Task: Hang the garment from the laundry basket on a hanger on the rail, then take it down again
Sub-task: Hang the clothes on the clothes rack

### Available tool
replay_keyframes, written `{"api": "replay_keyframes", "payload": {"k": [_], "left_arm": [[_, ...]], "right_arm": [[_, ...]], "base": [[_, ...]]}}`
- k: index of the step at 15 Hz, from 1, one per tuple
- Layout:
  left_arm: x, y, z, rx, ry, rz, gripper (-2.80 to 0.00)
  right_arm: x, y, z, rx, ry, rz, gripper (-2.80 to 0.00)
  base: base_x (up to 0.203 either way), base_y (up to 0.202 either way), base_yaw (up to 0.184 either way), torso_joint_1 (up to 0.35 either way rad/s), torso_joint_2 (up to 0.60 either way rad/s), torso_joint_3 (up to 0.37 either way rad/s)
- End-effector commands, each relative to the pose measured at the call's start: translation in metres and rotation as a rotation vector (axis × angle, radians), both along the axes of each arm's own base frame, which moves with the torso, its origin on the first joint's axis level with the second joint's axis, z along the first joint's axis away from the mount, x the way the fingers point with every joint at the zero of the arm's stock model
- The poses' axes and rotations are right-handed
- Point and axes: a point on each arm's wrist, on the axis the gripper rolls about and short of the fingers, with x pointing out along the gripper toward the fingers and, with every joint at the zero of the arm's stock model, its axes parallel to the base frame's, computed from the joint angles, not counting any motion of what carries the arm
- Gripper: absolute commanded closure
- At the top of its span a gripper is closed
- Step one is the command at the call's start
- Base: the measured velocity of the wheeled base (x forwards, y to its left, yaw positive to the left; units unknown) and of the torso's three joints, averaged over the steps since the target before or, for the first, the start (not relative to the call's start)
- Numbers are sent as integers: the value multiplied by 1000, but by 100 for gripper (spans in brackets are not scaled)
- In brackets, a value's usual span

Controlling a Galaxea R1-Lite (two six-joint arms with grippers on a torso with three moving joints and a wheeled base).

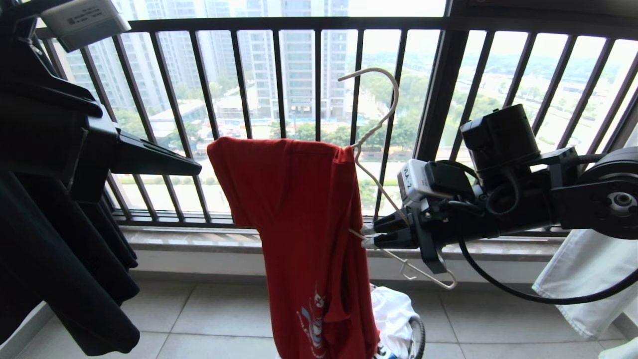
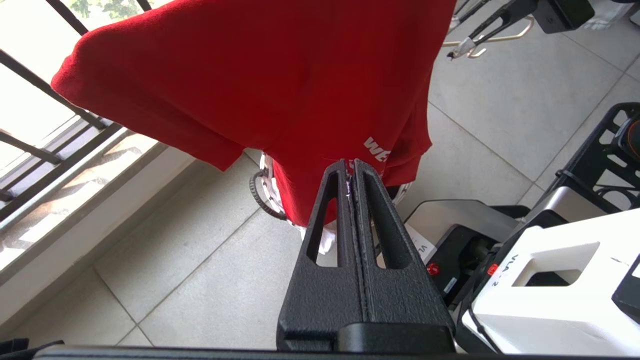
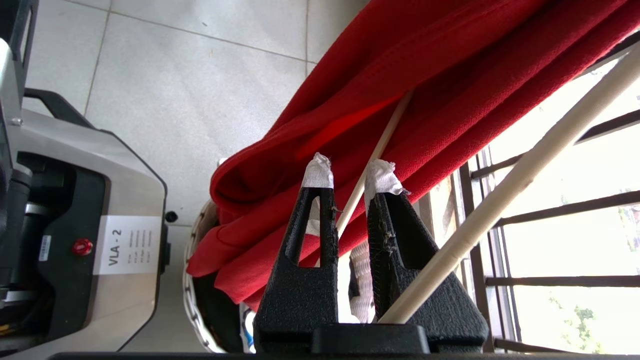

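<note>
Pinching the thin white wire hanger (image 1: 377, 184) on one of its wires, the right gripper (image 1: 368, 238) reaches in from the right of the head view, its tape-tipped fingers (image 3: 318, 171) closed on that wire with a narrow gap left between them. The hanger is tilted steeply, hook uppermost against the dark barred window railing (image 1: 279, 25), one notched end pointing down toward the tiled floor (image 1: 224, 319). The red T-shirt (image 1: 294, 234) is draped over the hanger's other side and hangs down in a long fold, its white and light-blue print low near the hem. Its lower edge hangs over the round white wire-mesh laundry basket (image 1: 416, 336), which stands on the floor and holds a white garment (image 1: 394, 311). The left gripper (image 2: 352, 167) sits off to the left, its black fingers (image 2: 330, 210) pressed together with nothing between them, their tips just short of the shirt in the left wrist view. A black T-shirt (image 1: 65, 269) hangs at the far left, and white cloth (image 1: 583, 279) hangs at the far right.
</note>
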Motion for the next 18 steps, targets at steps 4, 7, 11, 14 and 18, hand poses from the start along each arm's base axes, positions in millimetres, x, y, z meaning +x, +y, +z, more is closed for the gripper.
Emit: {"api": "replay_keyframes", "payload": {"k": [4, 7, 11, 14, 18], "left_arm": [[-12, -8, -1, 70, -15, -107, 0], [-20, -11, 2, 104, -7, -166, -280], [-27, -8, 0, 202, -10, -238, -280], [-16, -13, -2, 206, -3, -242, -280], [15, -26, -9, 227, -8, -236, -280]], "right_arm": [[0, -2, -13, -43, -4, 13, 0], [-10, -8, -25, -80, -1, 35, 0], [-19, -7, -24, -92, -31, 64, 0], [-28, 3, -19, -86, -51, 104, 0], [-40, 6, -16, -88, -62, 124, 0]], "base": [[0, 0, 0, 0, 0, 0], [0, 0, 0, 0, 0, 0], [0, 0, 0, 0, 0, 0], [0, 0, 0, 0, 0, 0], [0, 0, 0, 0, 0, 0]]}}
